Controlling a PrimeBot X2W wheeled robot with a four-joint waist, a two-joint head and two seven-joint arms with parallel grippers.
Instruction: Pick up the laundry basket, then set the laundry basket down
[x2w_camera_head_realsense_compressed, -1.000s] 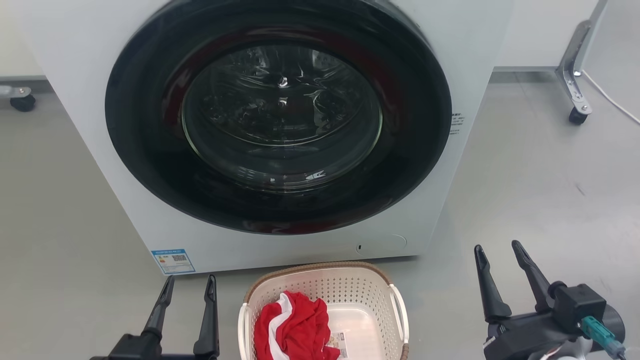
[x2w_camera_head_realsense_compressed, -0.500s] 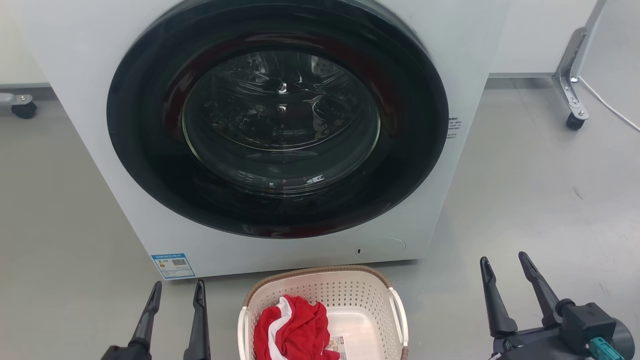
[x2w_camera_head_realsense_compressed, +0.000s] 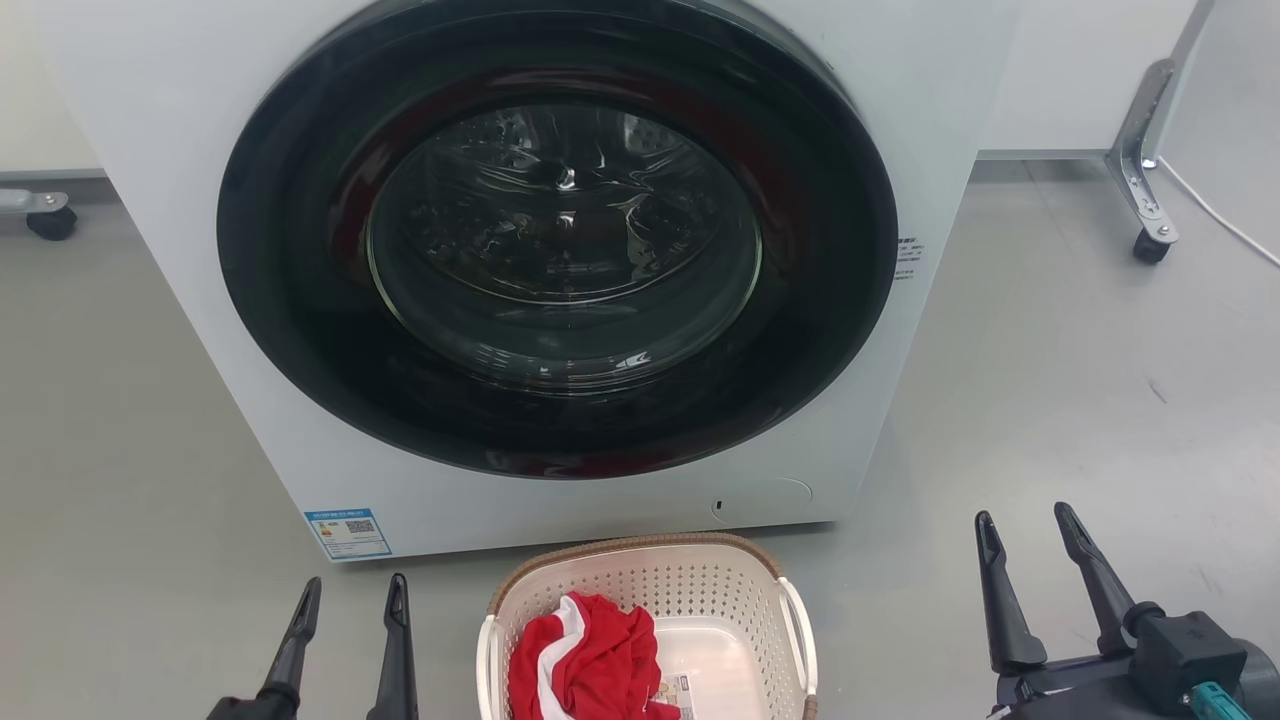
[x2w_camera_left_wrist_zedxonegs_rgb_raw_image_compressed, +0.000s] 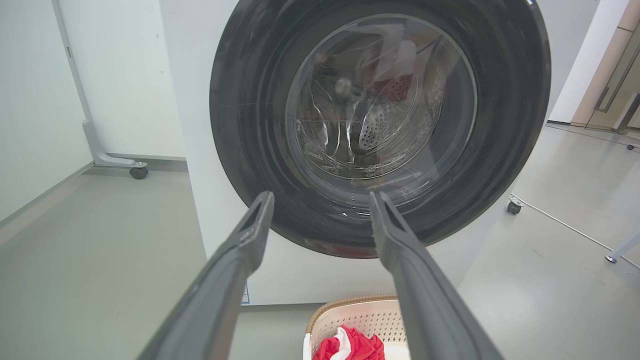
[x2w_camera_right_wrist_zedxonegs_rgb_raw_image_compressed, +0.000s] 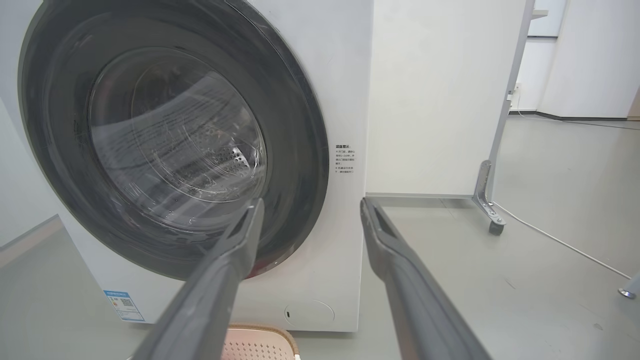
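Note:
The laundry basket (x2w_camera_head_realsense_compressed: 740, 590), cream-white and perforated with a brown woven rim, stands on the floor at the bottom centre of the head view, just before the washing machine. Red and white clothing (x2w_camera_head_realsense_compressed: 585, 660) lies in its left half. My left gripper (x2w_camera_head_realsense_compressed: 355, 592) is open, to the basket's left and apart from it. To the basket's right my right gripper (x2w_camera_head_realsense_compressed: 1024, 520) is open too, well clear of its white handle (x2w_camera_head_realsense_compressed: 798, 625). The left wrist view has the basket (x2w_camera_left_wrist_zedxonegs_rgb_raw_image_compressed: 360, 317) low between the open fingers (x2w_camera_left_wrist_zedxonegs_rgb_raw_image_compressed: 250, 235); its rim (x2w_camera_right_wrist_zedxonegs_rgb_raw_image_compressed: 262, 330) sits at the bottom edge of the right wrist view.
A white front-loading washing machine (x2w_camera_head_realsense_compressed: 930, 120) with a dark round door (x2w_camera_head_realsense_compressed: 560, 230) shut stands right behind the basket. Wheeled white partition feet stand at the back right (x2w_camera_head_realsense_compressed: 1150, 235) and back left (x2w_camera_head_realsense_compressed: 45, 215). A white cable (x2w_camera_head_realsense_compressed: 1220, 205) runs along the grey floor at right.
The head view has tilted slightly. Both grippers have drawn back toward the bottom edge, the left one most, and the right one has shifted a little to the right. The basket has stayed put.

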